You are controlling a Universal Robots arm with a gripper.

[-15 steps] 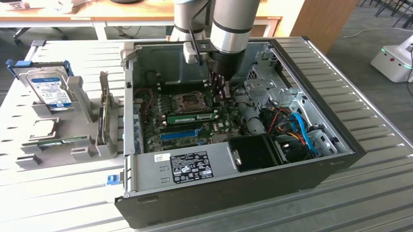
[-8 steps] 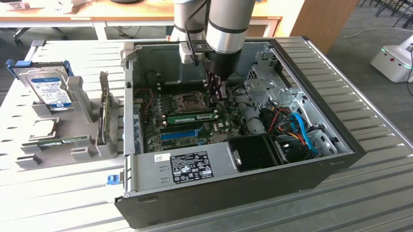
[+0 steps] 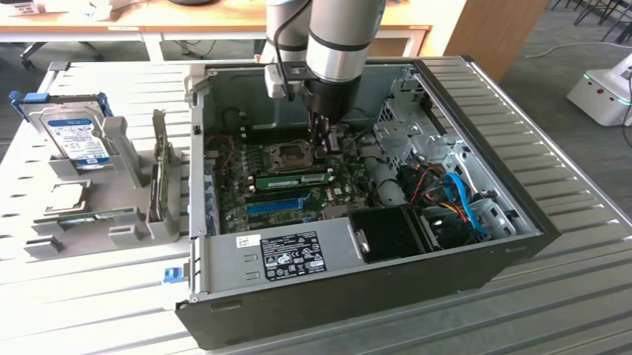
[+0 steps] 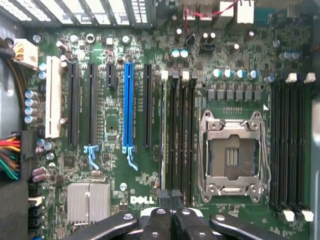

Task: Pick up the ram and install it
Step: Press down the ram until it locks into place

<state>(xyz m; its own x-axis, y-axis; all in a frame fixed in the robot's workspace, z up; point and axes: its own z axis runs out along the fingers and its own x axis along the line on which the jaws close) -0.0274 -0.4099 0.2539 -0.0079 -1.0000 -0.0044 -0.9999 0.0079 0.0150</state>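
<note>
Closed tool (image 4: 172, 197) over motherboard (image 4: 150, 165), one ram (image 3: 292, 181) seated, one CPU socket (image 4: 232, 157)

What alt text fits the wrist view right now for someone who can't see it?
The shut gripper hangs over a green Dell motherboard, above the black memory slots beside the empty CPU socket. A blue expansion slot stands among black ones.

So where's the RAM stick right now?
In the exterior view, the RAM stick lies seated on the motherboard inside the open case, between the CPU socket and the blue slot.
</note>
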